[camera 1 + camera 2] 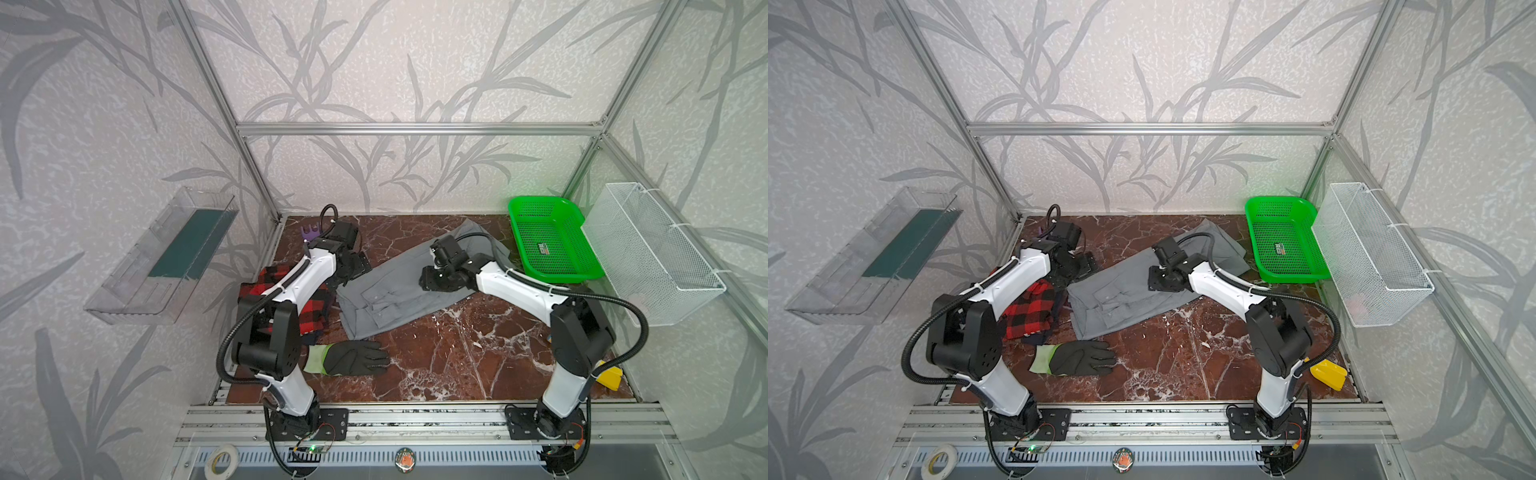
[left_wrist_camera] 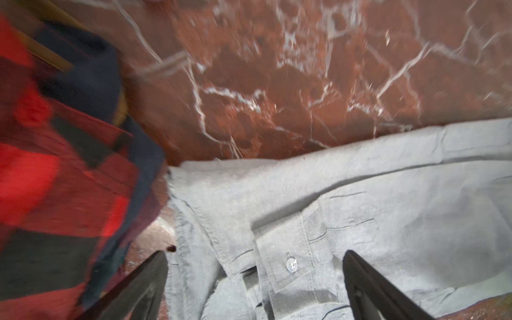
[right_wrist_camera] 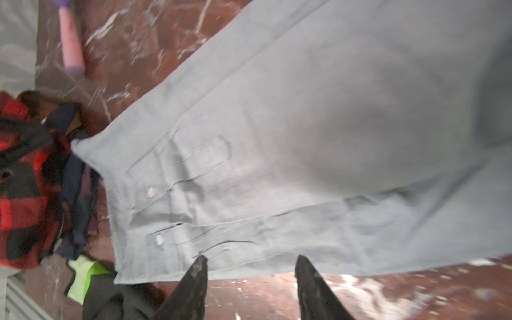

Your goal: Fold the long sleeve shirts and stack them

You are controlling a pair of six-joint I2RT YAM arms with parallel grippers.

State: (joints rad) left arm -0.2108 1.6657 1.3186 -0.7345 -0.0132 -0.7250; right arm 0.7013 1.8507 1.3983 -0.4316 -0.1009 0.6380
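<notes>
At the near edge of the red-brown marble-patterned table [image 1: 457, 353] lies a black glove with a yellow-green cuff [image 1: 353, 357], which is no part of the job. Just beyond it, under the left arm, the red-and-black buffalo plaid cloth shirt [image 1: 1030, 311] lies already folded, on top of other dark cloth. Just beside that, mid-table, the plain grey thin cloth shirt [image 1: 399, 286] lies flat as a long narrow band slanting from near left to far right, with buttoned cuffs on top at its near end.

The left gripper [image 2: 256, 253] hovers over that cuffed end, its fingers spread very wide with nothing between them. The right gripper [image 3: 252, 260] hangs over the band's long edge, its fingers about half apart, and it is likewise empty.

The grey cloth looks light, limp and quick to wrinkle. Lifted by one point it would likely sag out of its fold, so pinching both corners of one end through all the layers seems wisest. The plaid looks thicker and heavier.

At the far right stands a green perforated plastic basket [image 1: 552, 245].
</notes>
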